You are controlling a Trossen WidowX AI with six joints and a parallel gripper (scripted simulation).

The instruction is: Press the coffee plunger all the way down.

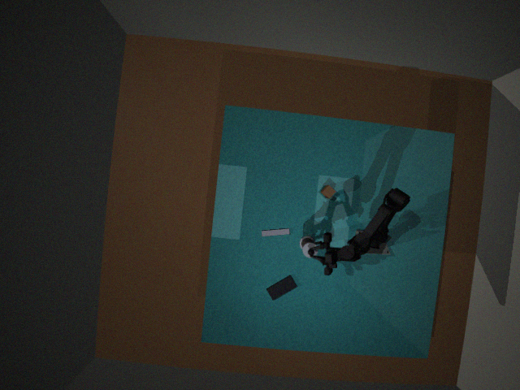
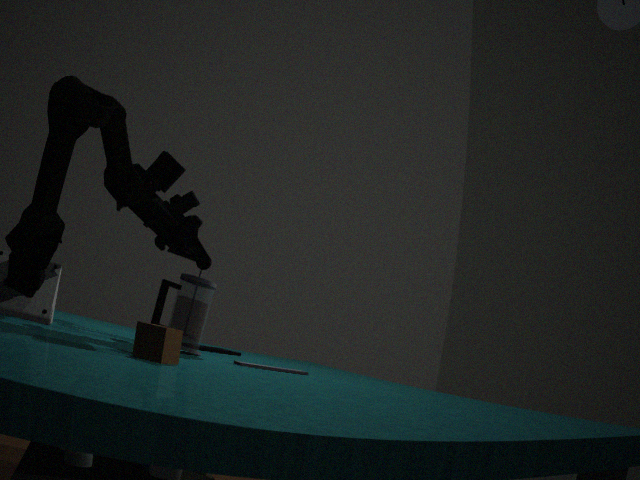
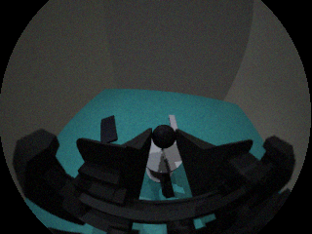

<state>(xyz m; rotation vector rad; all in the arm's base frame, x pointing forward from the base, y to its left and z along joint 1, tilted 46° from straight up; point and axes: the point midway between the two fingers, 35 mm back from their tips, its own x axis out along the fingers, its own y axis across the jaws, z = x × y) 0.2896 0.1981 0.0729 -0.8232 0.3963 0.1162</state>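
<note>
Gripping the round black knob [image 3: 162,135] of the plunger, the gripper [image 2: 202,262] hangs just above the coffee press [image 2: 191,315], its fingers clamped on the knob from both sides. In the wrist view the knob sits between the two dark fingers, with the pale lid [image 3: 158,159] of the press right below it. Only a short piece of thin rod [image 2: 199,272] shows between the knob and the lid in the side view, so the plunger is low but not fully down.

The press stands tilted on the teal counter [image 2: 361,408], roughly in the middle of it and a little toward the edge away from the arm's base [image 2: 33,299]. Its dark handle [image 2: 161,299] points toward the base side. From above, the press [image 1: 305,245] shows as a small pale circle at the tip of the arm [image 1: 369,228].

A wooden block [image 2: 156,342] sits just beside the press, nearer the side camera and overlapping its lower part in that view. A flat pale strip [image 1: 275,231] lies on the counter near the press, on the side away from the base. A flat dark slab [image 1: 281,287] lies farther off. A lighter rectangular patch [image 1: 230,201] marks the counter at the edge opposite the base.
</note>
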